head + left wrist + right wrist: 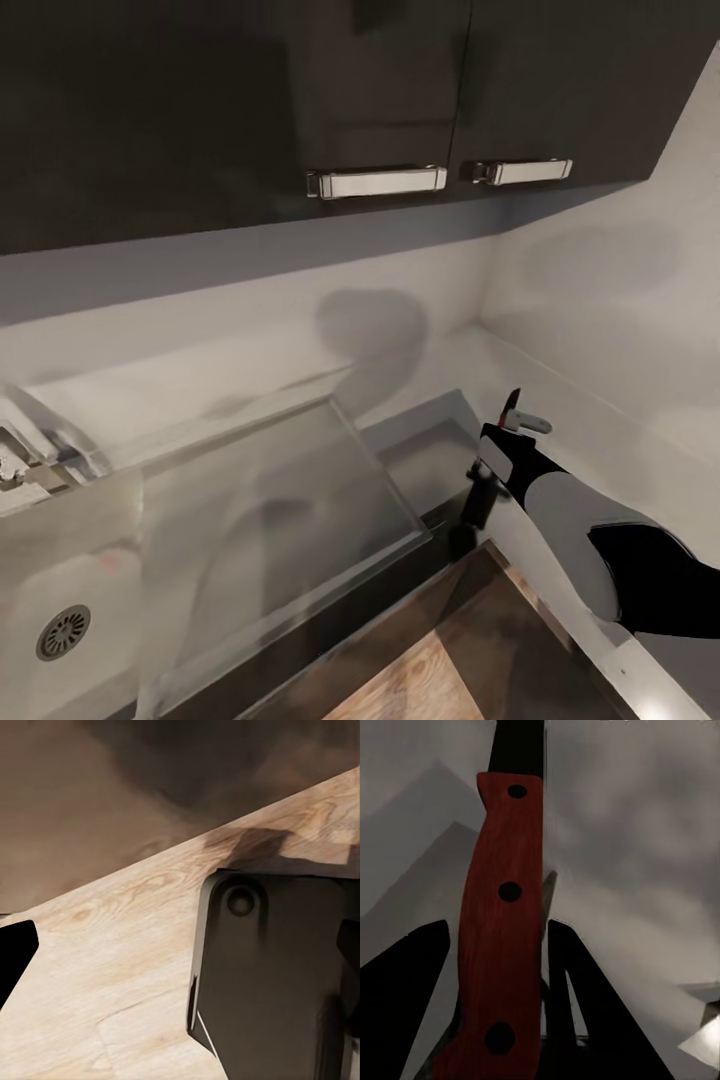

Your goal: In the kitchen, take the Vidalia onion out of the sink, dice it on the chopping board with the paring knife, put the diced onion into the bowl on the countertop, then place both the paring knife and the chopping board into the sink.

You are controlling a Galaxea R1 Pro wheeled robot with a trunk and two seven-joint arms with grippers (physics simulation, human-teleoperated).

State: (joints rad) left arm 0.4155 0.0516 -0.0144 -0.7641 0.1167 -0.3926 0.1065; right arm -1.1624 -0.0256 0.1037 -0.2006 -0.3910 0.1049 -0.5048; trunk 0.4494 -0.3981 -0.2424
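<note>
We see the sink point(70, 600) basin open from above, with only its drain point(63, 632) at the bottom, and the flat drainboard point(290, 500) beside it lies bare. The tap point(20, 455) stands at the basin's far rim. Dark wall cabinets point(300, 90) with bar handles point(377, 181) hang low over the counter point(600, 440), capping the room overhead. The side wall point(620, 290) closes the corner just beyond our right pincer point(508, 432), which grips the paring knife point(502, 937).
</note>
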